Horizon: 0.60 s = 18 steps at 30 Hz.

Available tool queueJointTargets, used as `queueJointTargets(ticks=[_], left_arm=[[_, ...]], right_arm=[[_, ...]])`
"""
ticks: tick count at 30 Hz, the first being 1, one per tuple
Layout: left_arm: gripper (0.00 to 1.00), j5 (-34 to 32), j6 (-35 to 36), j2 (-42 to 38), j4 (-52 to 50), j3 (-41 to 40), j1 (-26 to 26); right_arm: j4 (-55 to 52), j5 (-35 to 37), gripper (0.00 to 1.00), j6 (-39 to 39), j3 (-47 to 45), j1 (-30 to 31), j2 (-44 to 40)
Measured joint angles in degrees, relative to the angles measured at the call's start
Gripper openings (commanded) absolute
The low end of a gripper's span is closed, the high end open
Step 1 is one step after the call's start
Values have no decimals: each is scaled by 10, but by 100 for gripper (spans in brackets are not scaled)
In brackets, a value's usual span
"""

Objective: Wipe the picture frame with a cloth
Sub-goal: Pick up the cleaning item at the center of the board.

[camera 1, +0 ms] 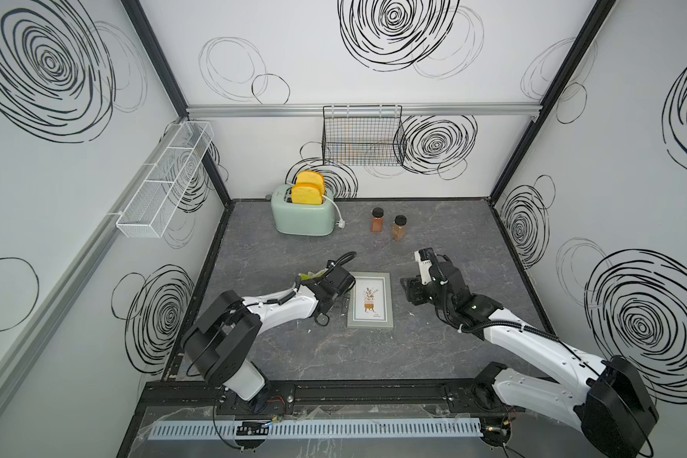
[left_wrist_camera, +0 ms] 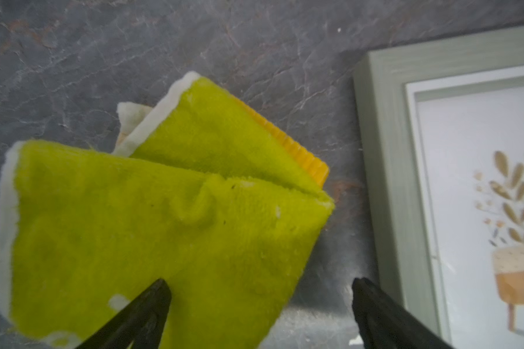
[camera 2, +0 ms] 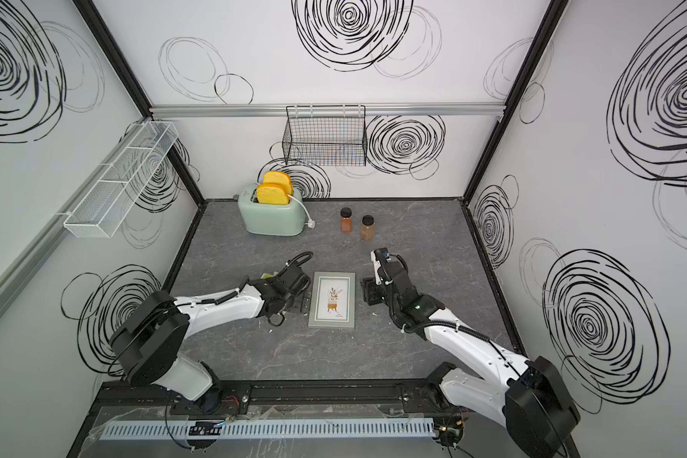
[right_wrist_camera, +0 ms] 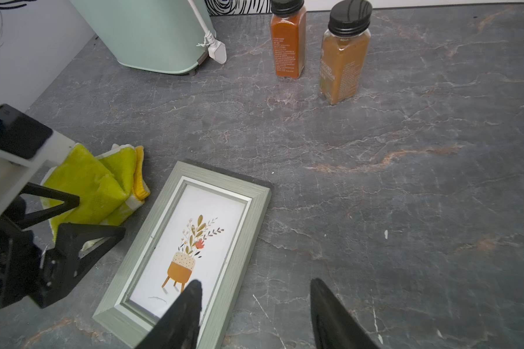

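Left end effector (left_wrist_camera: pixel 259 290) is hovering spread wide over the folded cloth (left_wrist_camera: pixel 152 223), just left of the picture frame (camera 1: pixel 371 300) lying long-axis near-to-far on the bench (camera 1: pixel 433 349); right end effector (right_wrist_camera: pixel 254 305), half-spread and empty, is waiting right of it.

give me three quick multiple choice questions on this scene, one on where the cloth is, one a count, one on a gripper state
1. Where does the cloth lie?
A. on the picture frame
B. on the table beside the picture frame
C. in the wire basket

2. How many spice jars stand on the table?
A. one
B. two
C. four

3. What is the left gripper doing?
A. open above the cloth
B. shut on the cloth
C. shut on the frame

Key:
1 B, the cloth sits folded on the table beside the frame's long edge.
2 B, a spice jar and a second jar stand side by side.
3 A, its fingers are spread wide, nothing between them.
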Motion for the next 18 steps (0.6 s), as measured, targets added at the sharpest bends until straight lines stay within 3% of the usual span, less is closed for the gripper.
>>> queueJointTargets(ticks=[8,18], left_arm=[[99,8,-15,34,33,-1,10],[62,31,-34,31,97,-21,50]], right_arm=[[10,2,60,0,-23,-12,-45],[26,2,61,0,-59,-37,-103]])
